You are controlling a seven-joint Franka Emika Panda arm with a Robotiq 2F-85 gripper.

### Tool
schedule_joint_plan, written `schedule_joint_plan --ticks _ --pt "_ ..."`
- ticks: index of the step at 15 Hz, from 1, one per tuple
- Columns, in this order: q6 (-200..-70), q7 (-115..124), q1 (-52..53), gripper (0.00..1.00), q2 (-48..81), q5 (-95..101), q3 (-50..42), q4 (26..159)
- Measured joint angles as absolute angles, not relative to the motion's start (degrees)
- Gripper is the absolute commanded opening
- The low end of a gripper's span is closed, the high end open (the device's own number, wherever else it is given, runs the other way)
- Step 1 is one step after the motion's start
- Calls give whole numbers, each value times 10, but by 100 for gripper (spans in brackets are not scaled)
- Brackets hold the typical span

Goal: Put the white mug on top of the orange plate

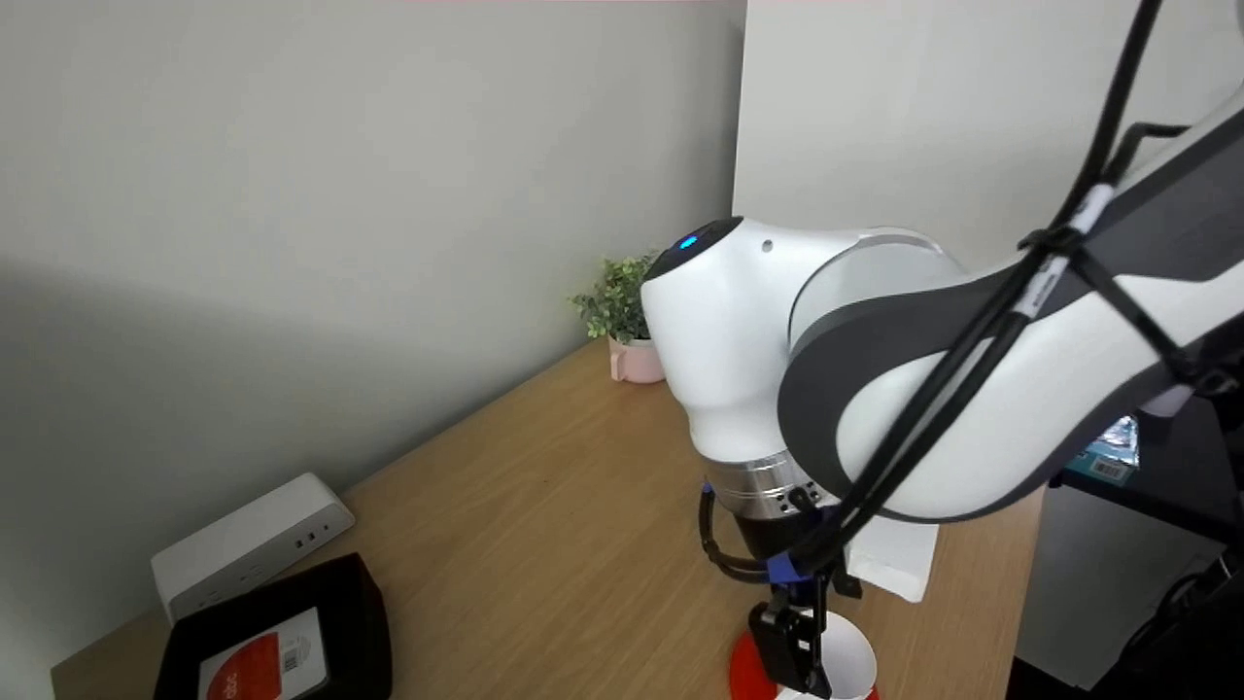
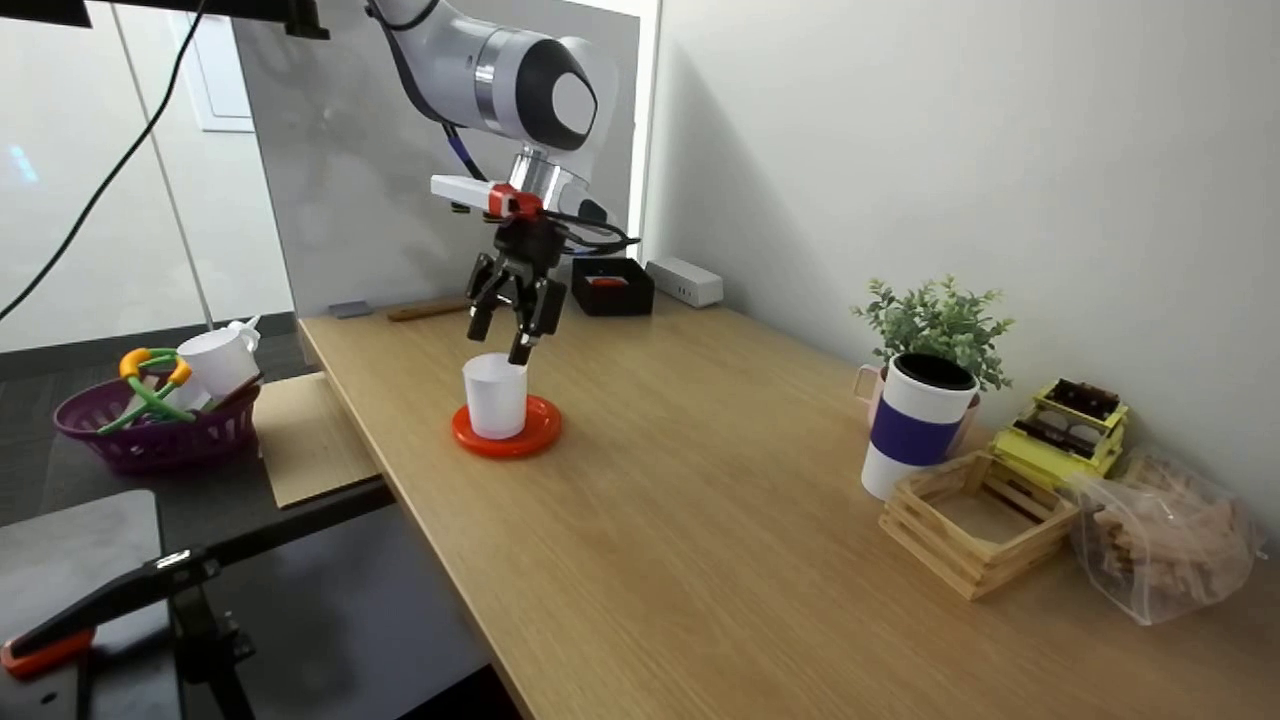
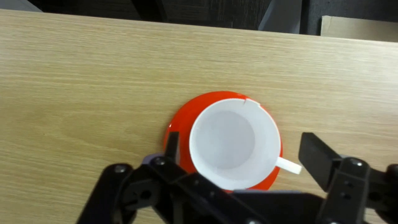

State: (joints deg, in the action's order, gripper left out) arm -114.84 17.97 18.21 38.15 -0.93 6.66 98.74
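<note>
The white mug (image 2: 495,402) stands upright on the red-orange plate (image 2: 543,428) near the table's edge. In the wrist view the mug (image 3: 230,140) is seen from above, empty, off-centre on the plate (image 3: 183,121), with its handle pointing right past the plate's rim. My gripper (image 3: 241,135) is open and holds nothing. Its fingers are apart on either side of the mug, the right one beyond the handle. In an exterior view the gripper (image 2: 499,346) is just above the mug's rim. In an exterior view the mug (image 1: 850,656) and plate (image 1: 746,671) are partly hidden and cut off.
A black tray (image 1: 355,622) and white power strip (image 1: 248,540) stand by the wall. A potted plant (image 2: 940,320), blue-banded tumbler (image 2: 915,430), wooden crate (image 2: 965,540) and plastic bag (image 2: 1165,540) stand farther off. A purple basket (image 2: 150,450) with another white mug lies beyond the table edge.
</note>
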Motion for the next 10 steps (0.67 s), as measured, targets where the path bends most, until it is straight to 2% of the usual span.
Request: schedule_joint_plan --ticks 10 --pt "-1223 311 207 100 205 -2 67 1147"
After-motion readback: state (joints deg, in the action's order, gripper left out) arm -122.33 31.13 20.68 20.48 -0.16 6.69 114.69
